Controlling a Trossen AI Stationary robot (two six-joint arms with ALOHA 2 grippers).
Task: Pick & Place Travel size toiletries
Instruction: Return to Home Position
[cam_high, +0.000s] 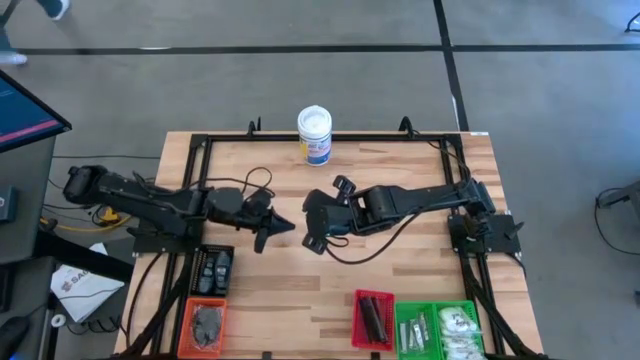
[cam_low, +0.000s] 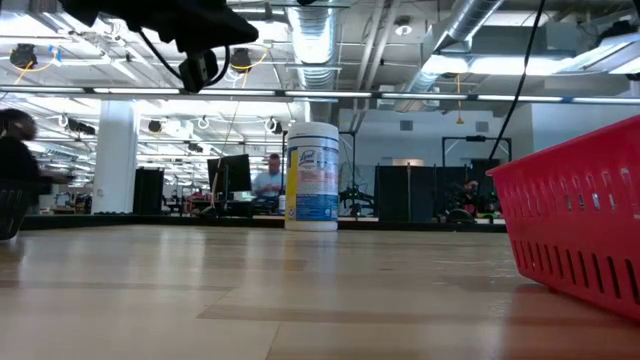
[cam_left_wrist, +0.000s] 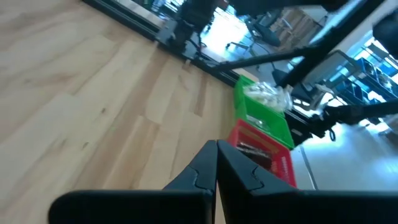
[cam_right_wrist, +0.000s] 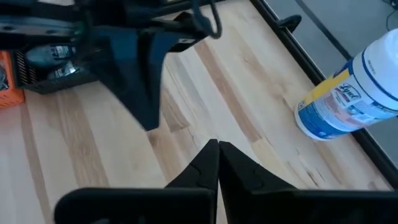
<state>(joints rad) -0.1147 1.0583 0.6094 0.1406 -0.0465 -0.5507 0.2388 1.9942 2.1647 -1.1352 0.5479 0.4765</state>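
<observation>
Wooden counter (cam_high: 300, 290), both arms over its middle: we judge the sorting finished and homing in hand. The left tool (cam_left_wrist: 216, 149) and right tool (cam_right_wrist: 217, 146) are closed on nothing, tips near each other, so the next move calls for drawing apart. The toiletries (cam_high: 458, 322) lie in the black bin at the left, too small to name.

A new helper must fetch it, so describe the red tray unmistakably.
Start at the wooden table, along the edge farthest from the white tub. On the side of the right arm a row of trays sits there. The red tray is the innermost, holding slim dark sticks; its neighbours, the green trays, hold pale items.
</observation>
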